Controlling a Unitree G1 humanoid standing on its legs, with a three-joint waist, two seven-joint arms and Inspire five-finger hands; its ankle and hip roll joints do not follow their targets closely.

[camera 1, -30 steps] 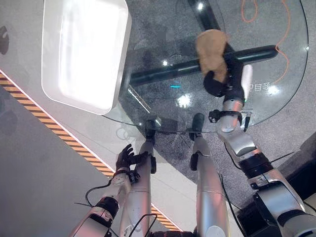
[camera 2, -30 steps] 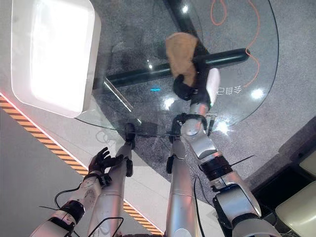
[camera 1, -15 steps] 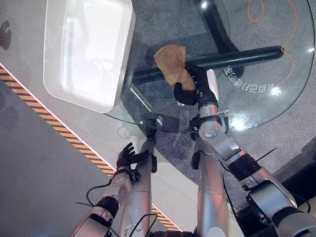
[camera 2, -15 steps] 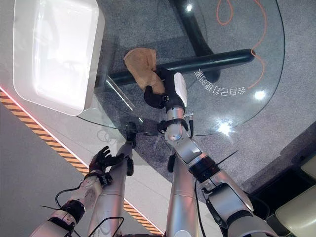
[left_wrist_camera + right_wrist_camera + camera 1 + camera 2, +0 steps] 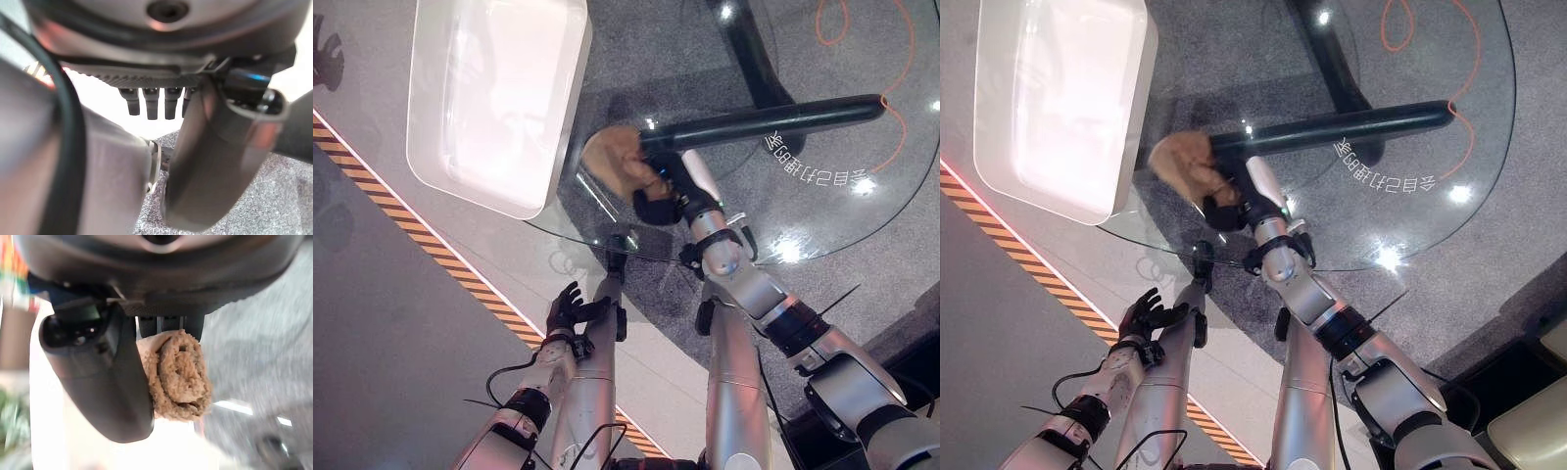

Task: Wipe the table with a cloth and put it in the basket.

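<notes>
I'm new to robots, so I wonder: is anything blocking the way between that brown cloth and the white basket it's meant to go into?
Nothing visible does. The right hand is curled round the brown cloth above the glass table, close beside the white basket. The bit of glass between the cloth and the basket's near wall looks bare.

Looks like a lab or demo floor, not a home. I stand at a round glass table (image 5: 822,211) on a dark tubular base (image 5: 773,116), grey speckled carpet (image 5: 1528,225) beneath it. At my nine o'clock, smooth grey flooring carries a black-and-orange hazard stripe (image 5: 431,259). At one o'clock an orange line is printed in a loop on the glass. A white basket (image 5: 494,98) sits at eleven o'clock.
</notes>
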